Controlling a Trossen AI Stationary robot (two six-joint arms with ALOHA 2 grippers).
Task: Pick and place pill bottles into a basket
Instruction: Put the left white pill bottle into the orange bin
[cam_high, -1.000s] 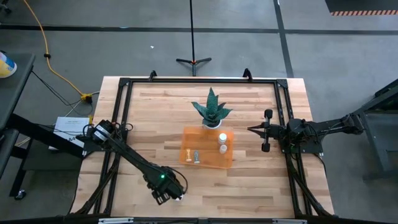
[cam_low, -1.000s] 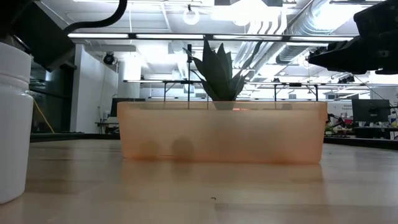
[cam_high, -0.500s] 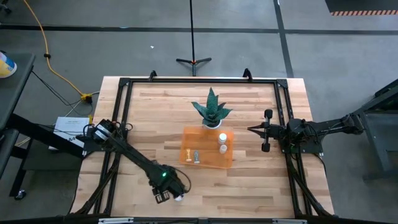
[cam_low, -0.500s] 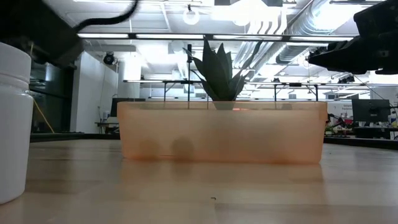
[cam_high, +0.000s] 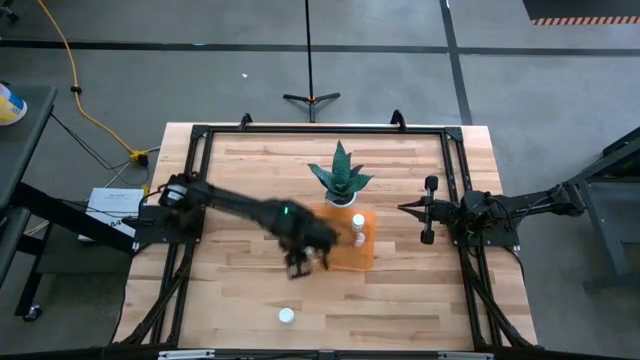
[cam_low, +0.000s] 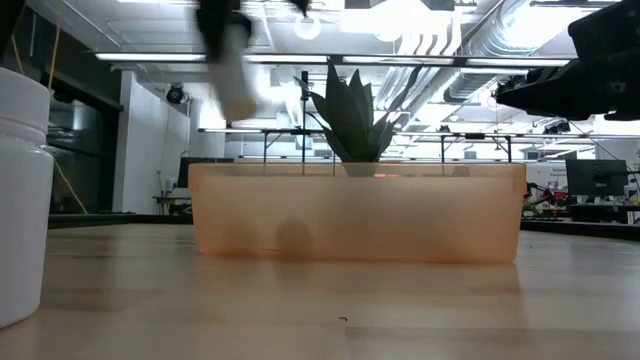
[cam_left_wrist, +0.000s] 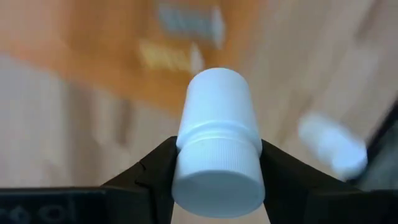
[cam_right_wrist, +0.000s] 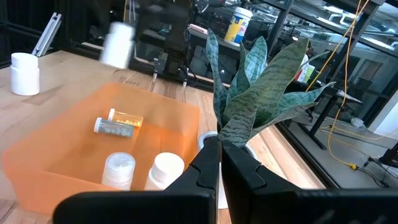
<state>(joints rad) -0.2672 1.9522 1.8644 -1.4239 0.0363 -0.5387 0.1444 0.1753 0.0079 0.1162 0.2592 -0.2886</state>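
Observation:
My left gripper (cam_high: 300, 264) is shut on a white pill bottle (cam_left_wrist: 217, 124), in the air at the near left corner of the orange basket (cam_high: 336, 262). The held bottle also shows in the low view (cam_low: 236, 75) and the right wrist view (cam_right_wrist: 118, 43). Another white bottle (cam_high: 287, 316) stands on its base near the table's near edge. In the basket stand two white bottles (cam_high: 358, 231), and two small vials (cam_right_wrist: 118, 122) lie on its floor. My right gripper (cam_high: 404, 209) is shut and empty, right of the basket. My left gripper pinches the bottle between its two fingers (cam_left_wrist: 155, 177), one on each side of its cap end (cam_left_wrist: 214, 155). The fingers point down and lie along the bottle, cap toward the wrist. The bottle hangs below them, lifted clear and higher than the basket's rim.
A spiky green plant in a white pot (cam_high: 340, 175) stands at the basket's far side. A black frame (cam_high: 200, 135) runs around the tabletop. Bare wood lies left of the basket and along the near edge.
My left gripper has risen from the table's near edge and swung toward the far right, to the basket's near left corner, carrying a white bottle lifted clear. The other bottle near the near edge has stayed where it was.

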